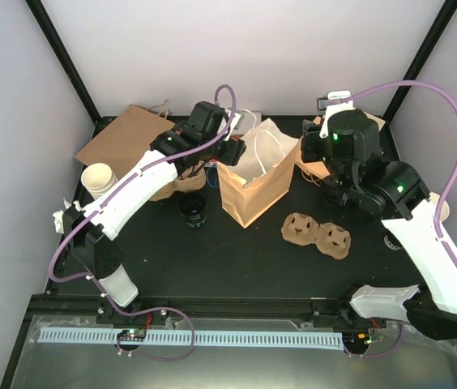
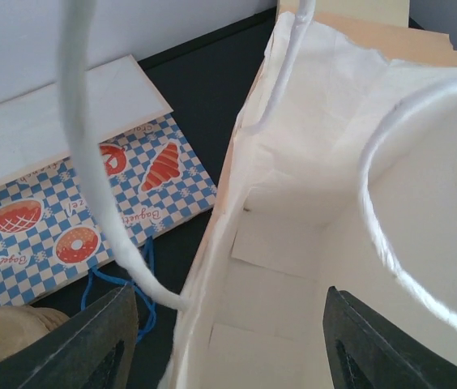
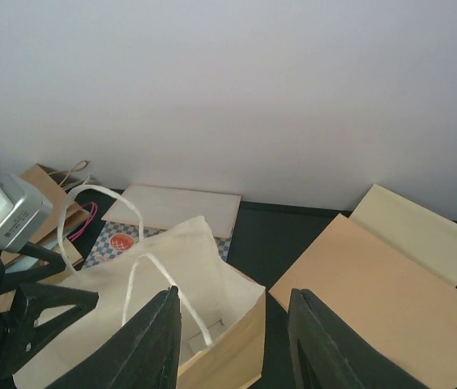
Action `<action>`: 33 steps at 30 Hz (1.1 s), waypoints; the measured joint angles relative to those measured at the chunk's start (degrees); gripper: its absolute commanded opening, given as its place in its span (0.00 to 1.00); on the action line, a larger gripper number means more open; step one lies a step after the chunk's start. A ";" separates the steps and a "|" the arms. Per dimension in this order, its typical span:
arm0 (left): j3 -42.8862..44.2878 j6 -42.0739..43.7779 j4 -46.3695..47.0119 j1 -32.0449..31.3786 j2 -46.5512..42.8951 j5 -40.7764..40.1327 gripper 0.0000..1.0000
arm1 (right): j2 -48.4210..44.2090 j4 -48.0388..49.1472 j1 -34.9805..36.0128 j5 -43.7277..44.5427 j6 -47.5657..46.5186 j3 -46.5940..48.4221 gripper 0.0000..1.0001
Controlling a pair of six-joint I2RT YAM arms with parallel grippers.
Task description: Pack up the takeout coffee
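The takeout coffee [image 1: 194, 209] that we can make out is one short round cup with a black lid. From above it reads as a dark disc, standing upright on the worktop [image 1: 237, 259] just near and left of the paper bag [image 1: 245, 201]. Nothing touches it, and it sits under the sweep of the left arm. If other cups are about, we cannot pick them out for certain.

We judge the packing hardly begun. The bag stands open in the middle of the scene. The left wrist view looks down into it and shows only pale folded paper at the bottom, with no cup where we can see. The brown pulp carrier [image 1: 316, 232] lies to the near right of the bag with its wells unfilled. The cup has yet to be lifted and set inside, possibly by way of the carrier.

The left claw [image 2: 227, 348] hangs over the bag's left rim. Its jaws are wide and gripping nothing, one finger outside the wall and one over the opening, with a white handle loop [image 2: 91, 186] crossing in front. The right claw [image 3: 232, 344] hovers at the bag's far right side, its jaws narrower but apart, and we see nothing held between them.
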 measured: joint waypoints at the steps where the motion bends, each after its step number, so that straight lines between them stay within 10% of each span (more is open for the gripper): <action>1: 0.00 0.11 -0.02 0.00 0.00 0.00 0.65 | -0.26 0.02 0.00 -0.24 0.02 -0.24 0.39; 18: -0.74 0.74 -0.26 0.00 -3.76 -0.70 0.66 | -13.81 -2.60 0.00 -18.21 6.93 -24.94 0.51; 33: -15.08 -1.99 1.53 0.00 -28.37 -0.66 0.69 | -9.29 -0.11 0.00 -23.96 15.65 -42.23 0.57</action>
